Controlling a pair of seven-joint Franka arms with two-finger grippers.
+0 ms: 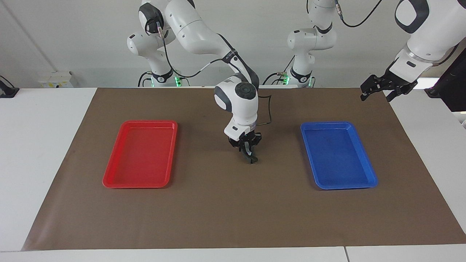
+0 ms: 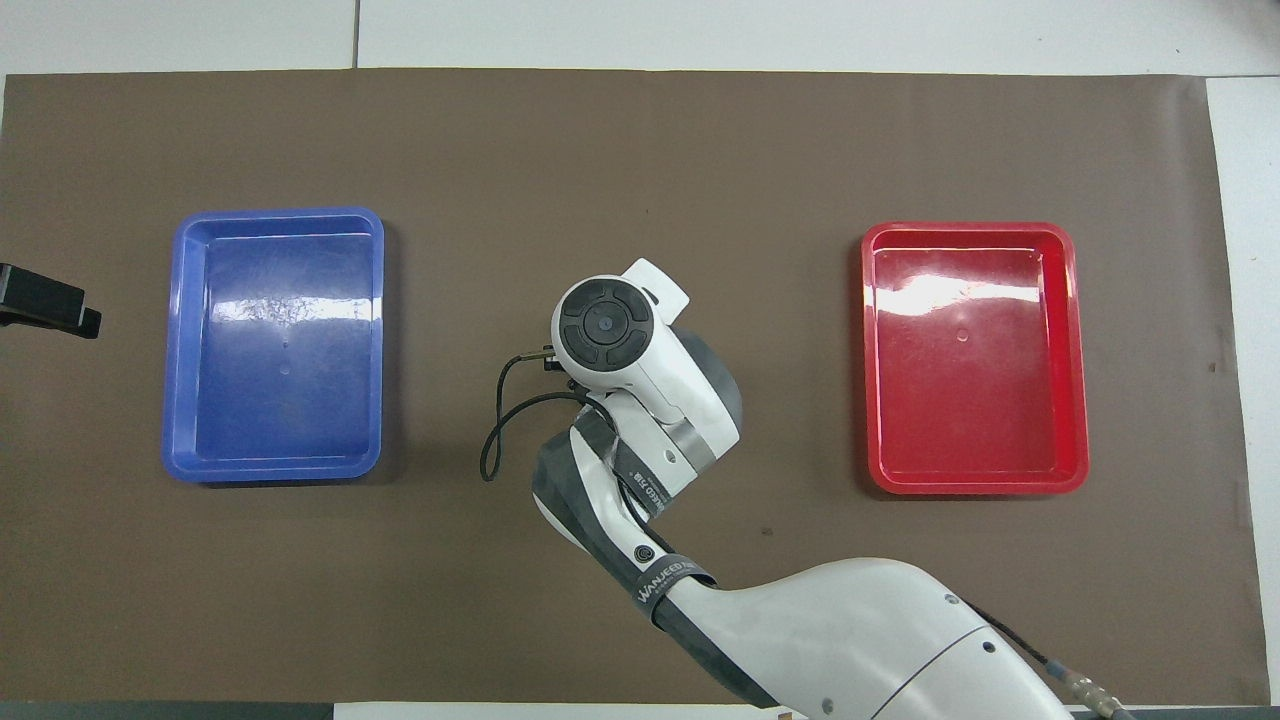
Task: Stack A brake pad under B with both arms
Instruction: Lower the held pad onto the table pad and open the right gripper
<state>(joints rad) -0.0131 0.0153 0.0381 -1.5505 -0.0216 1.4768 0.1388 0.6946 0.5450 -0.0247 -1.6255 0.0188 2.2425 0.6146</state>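
My right gripper point(image 1: 249, 155) hangs low over the middle of the brown mat point(image 1: 233, 211), between the two trays. It is shut on a short dark piece point(image 1: 252, 159), which looks like the A brake pad. The piece is at or just above the mat; I cannot tell whether it touches. In the overhead view the right arm's wrist point(image 2: 610, 330) hides both gripper and pad. B is out of view. My left gripper point(image 1: 376, 95) waits open and empty, raised over the mat's edge at the left arm's end; a part of it shows at the edge point(image 2: 45, 308).
A red tray point(image 1: 149, 122) point(image 2: 965, 228) lies toward the right arm's end and a blue tray point(image 1: 327, 123) point(image 2: 280, 213) toward the left arm's end. Both show nothing inside. White table surrounds the mat.
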